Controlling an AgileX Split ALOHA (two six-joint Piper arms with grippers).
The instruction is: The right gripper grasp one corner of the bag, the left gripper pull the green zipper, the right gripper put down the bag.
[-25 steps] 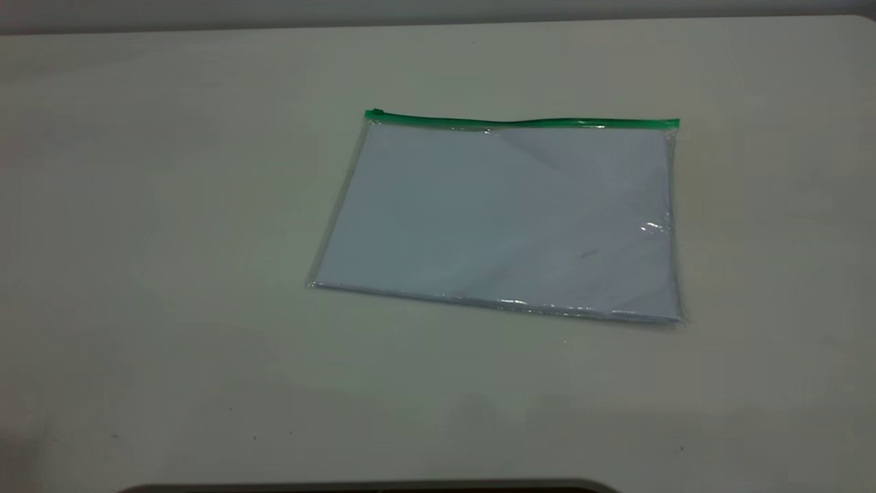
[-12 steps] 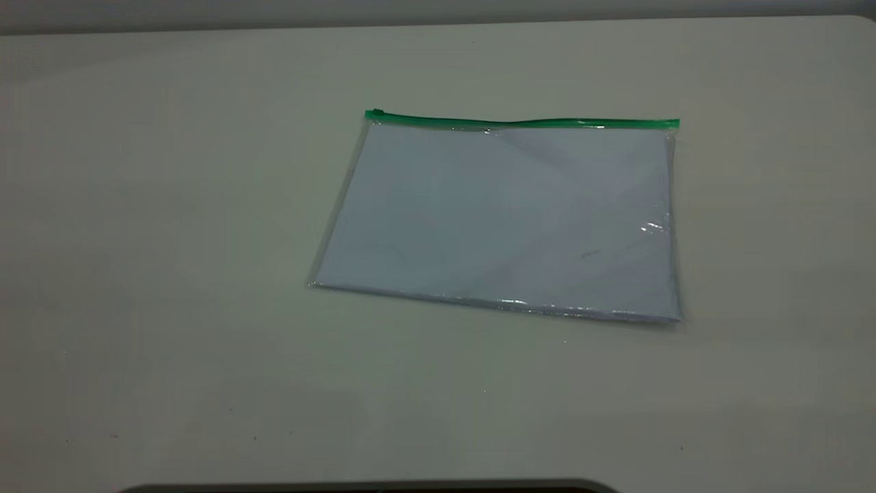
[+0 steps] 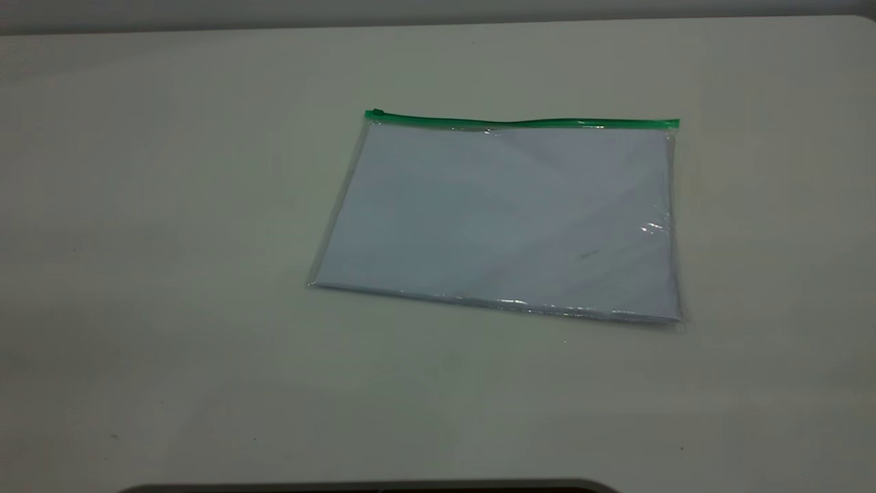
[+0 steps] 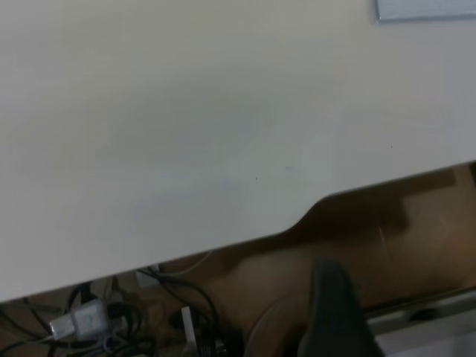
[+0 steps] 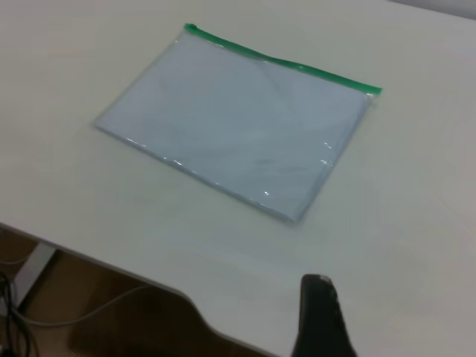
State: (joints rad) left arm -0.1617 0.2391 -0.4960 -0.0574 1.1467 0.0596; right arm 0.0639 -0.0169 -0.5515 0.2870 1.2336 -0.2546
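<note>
Only one dark finger of the left gripper (image 4: 335, 312) shows in its wrist view, cut off at 6 o'clock, and the bag (image 4: 425, 9) is a sliver clipped at 1 o'clock. The right gripper (image 5: 321, 316) likewise shows one finger, cropped at 6 o'clock. The zipper (image 3: 523, 122) slider is too small to make out clearly.

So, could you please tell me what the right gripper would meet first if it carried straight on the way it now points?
Probably the clear plastic bag first; the right gripper points toward it, over bare cream table. Depth is unclear.
</note>
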